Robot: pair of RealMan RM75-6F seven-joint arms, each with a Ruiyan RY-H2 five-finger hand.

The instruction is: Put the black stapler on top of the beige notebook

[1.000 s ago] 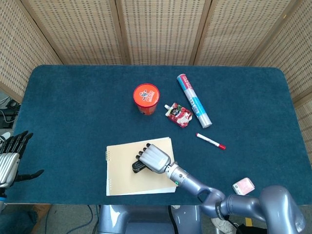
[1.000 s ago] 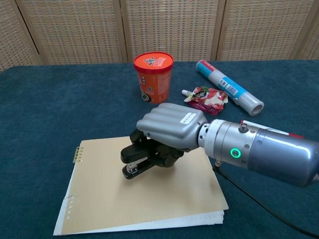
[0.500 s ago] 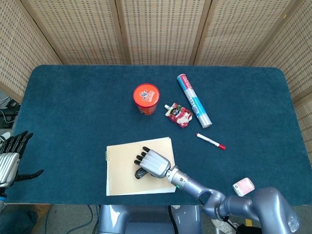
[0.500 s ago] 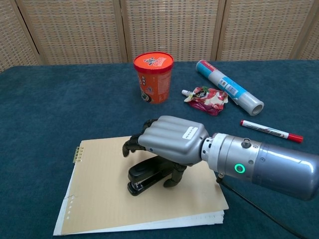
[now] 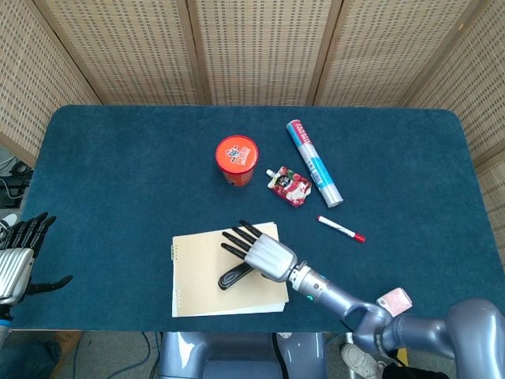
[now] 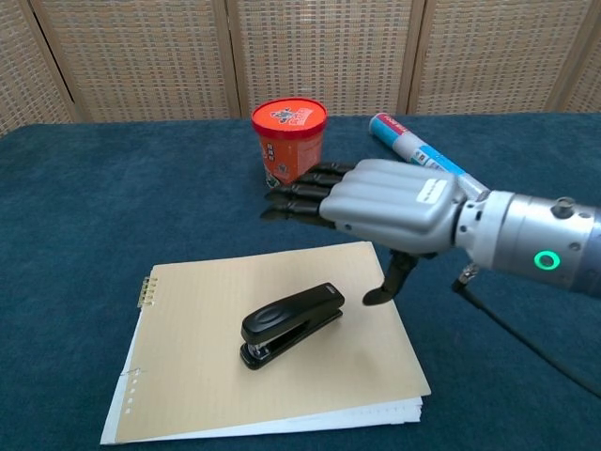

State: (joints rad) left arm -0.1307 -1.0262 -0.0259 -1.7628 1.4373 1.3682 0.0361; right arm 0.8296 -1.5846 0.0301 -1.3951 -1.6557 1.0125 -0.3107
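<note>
The black stapler lies flat on the beige notebook, near its middle, with nothing holding it. My right hand hovers above and to the right of the stapler, fingers spread and empty, clear of it. At the table's left edge my left hand stays open and idle, far from the notebook; the chest view does not show it.
Behind the notebook stand an orange cup, a red pouch, a white-blue tube and a red-capped marker. A small pink packet lies at the front right.
My right hand let go of the stapler, opened its fingers and lifted up and to the right. The stapler now lies alone on the notebook. The left hand has not moved.
</note>
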